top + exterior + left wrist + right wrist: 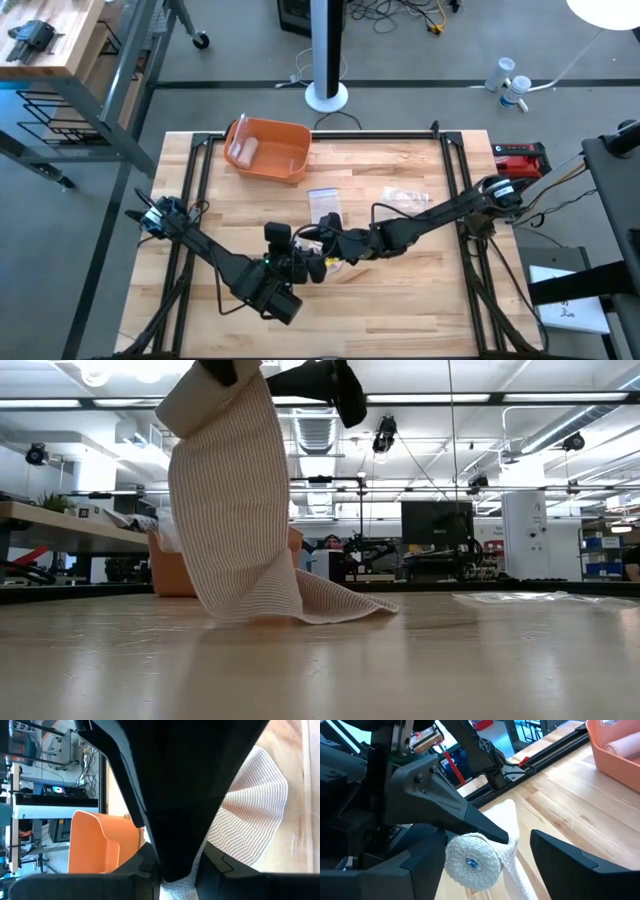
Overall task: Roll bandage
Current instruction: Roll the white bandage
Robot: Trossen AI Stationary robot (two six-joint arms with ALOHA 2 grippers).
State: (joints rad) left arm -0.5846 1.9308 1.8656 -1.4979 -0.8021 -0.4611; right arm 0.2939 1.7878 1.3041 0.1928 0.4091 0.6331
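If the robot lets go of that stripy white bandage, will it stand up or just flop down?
Probably flop. The bandage hangs limp from the left gripper, and its loose end lies crumpled on the table, so it looks soft, not stiff. It seems light too. The rolled part is round, so it might roll and unwind if dropped.

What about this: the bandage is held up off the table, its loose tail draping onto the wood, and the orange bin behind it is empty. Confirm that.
One thing is wrong: the orange bin is not empty. The high view shows a pale roll lying in it. The bandage is indeed held up, its tail draping onto the table.
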